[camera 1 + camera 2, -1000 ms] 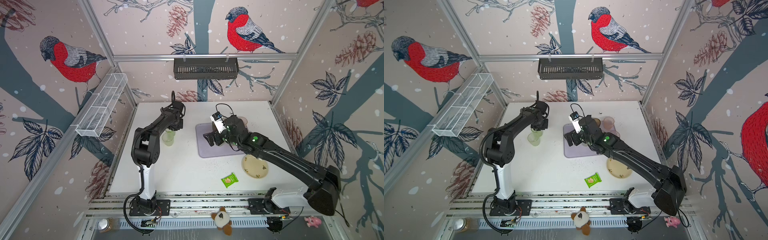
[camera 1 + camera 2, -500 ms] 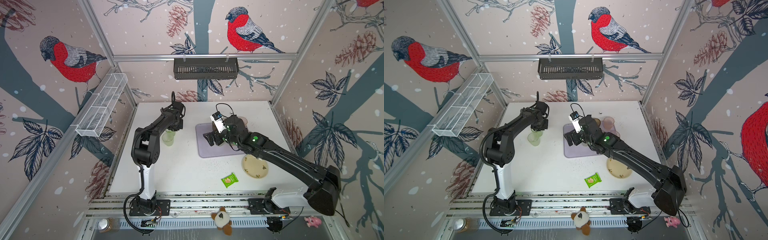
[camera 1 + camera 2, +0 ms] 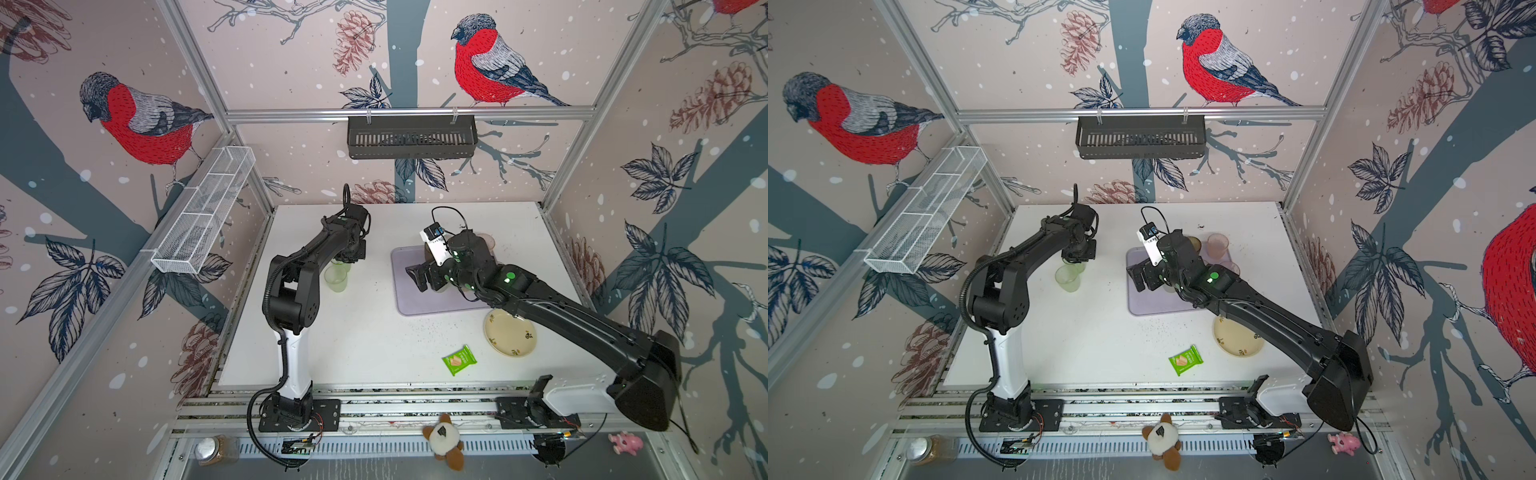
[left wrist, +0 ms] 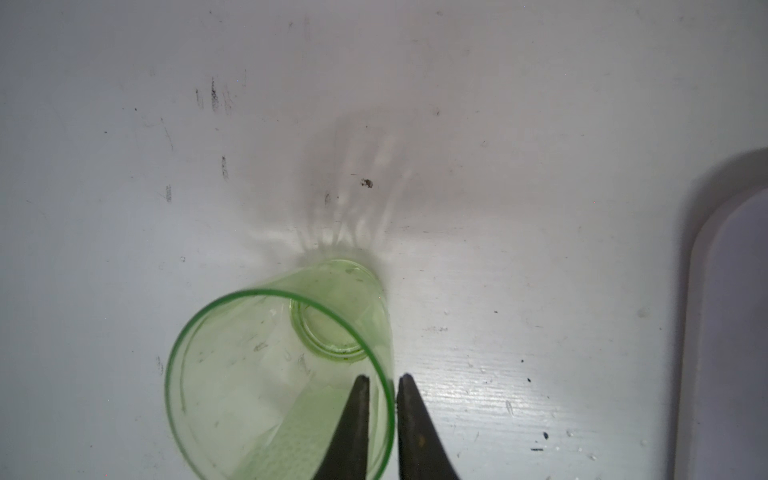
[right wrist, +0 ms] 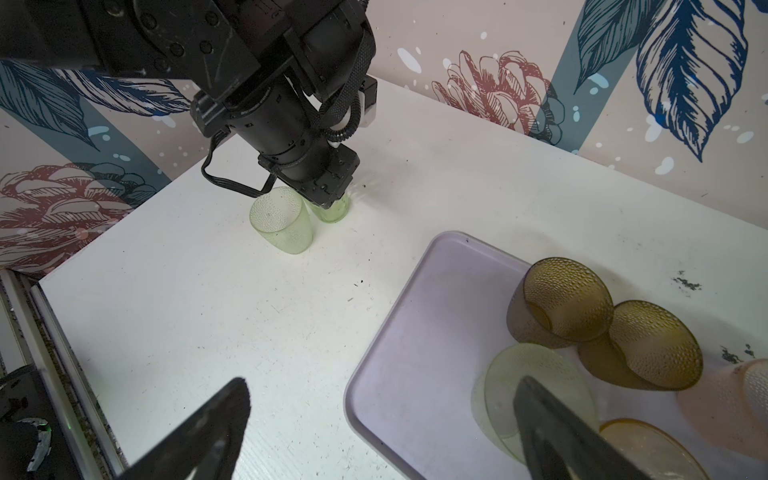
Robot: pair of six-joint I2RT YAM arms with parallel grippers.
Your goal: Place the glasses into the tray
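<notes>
A smooth green glass point(image 4: 282, 365) stands upright on the white table left of the tray. My left gripper point(image 4: 383, 378) comes straight down on it, one finger inside and one outside, closing on its rim. A second, dimpled green glass point(image 3: 336, 278) point(image 5: 282, 224) stands right beside it. The lilac tray point(image 3: 405, 299) point(image 5: 415, 332) holds two brown glasses point(image 5: 561, 299) point(image 5: 652, 345), a pale one point(image 5: 532, 382) and an amber one point(image 5: 648, 449). A pink glass point(image 3: 1218, 244) stands at the tray's far edge. My right gripper point(image 5: 382, 379) hovers open over the tray's left edge, holding nothing.
A cream flowered plate point(image 3: 510, 332) lies in front of the tray under the right arm. A green snack packet point(image 3: 459, 360) lies near the table's front. A black slotted basket point(image 3: 411, 137) hangs on the back wall, a white wire shelf point(image 3: 203, 220) on the left wall.
The left gripper's jaws have narrowed onto the green glass's rim. Both arms have hardly moved.
</notes>
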